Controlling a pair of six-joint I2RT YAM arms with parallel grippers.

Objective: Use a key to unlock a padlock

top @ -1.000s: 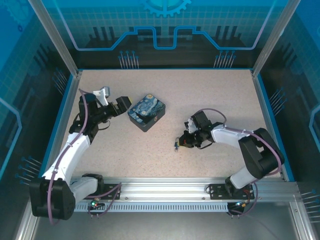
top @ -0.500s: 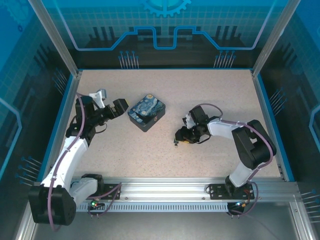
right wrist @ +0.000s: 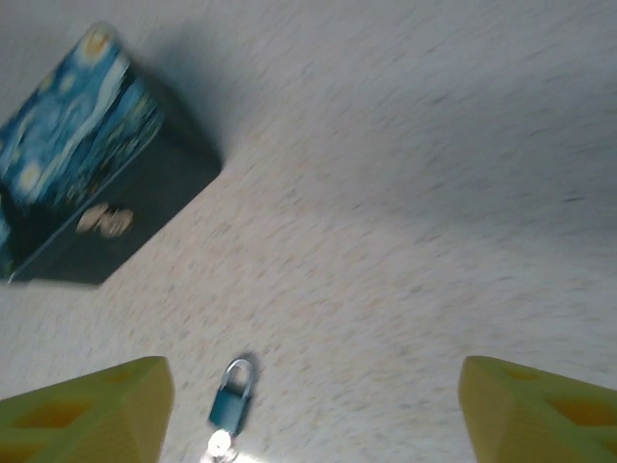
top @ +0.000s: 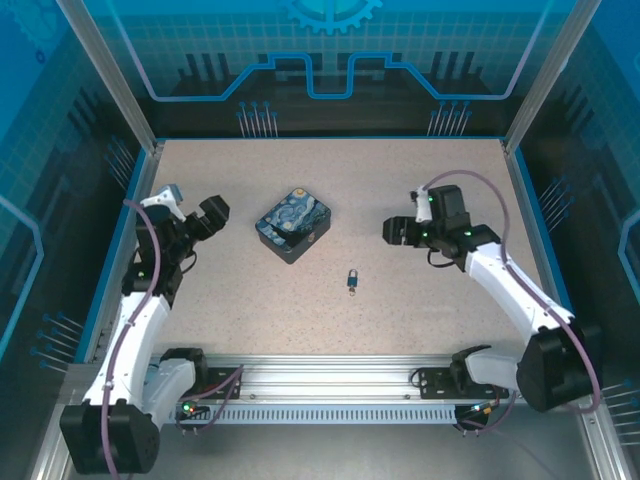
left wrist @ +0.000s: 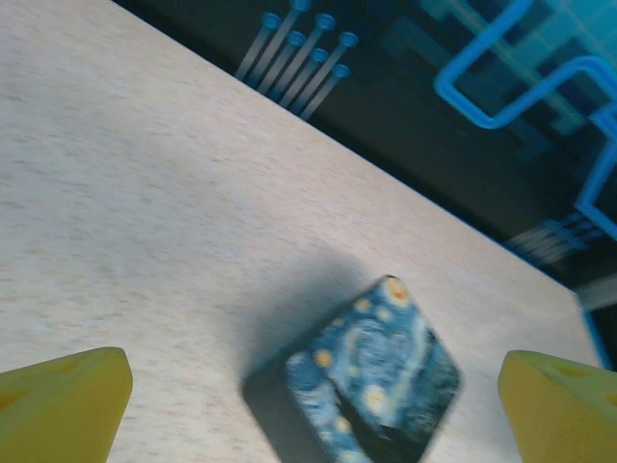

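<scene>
Padlock [top: 353,281] is being seen lying loose on the bench [top: 400,180], near the painted box [top: 293,225]. A bright bit at its base is possibly the key [right wrist: 220,446]. Whether the shackle is sprung cannot be told, so unlocking is being judged unconfirmed. Left tool [top: 213,212] and right tool [top: 394,231] are being held wide, empty, well apart from it.

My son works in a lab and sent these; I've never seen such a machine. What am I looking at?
Two robot arms are bolted at the near edge of a table. One picture looks down from above; the other two come from cameras on each wrist, where the yellow tips are that arm's own fingers. On the table lie a box painted with a starry night and a tiny padlock. The left gripper and right gripper both stand open, holding nothing.
</scene>
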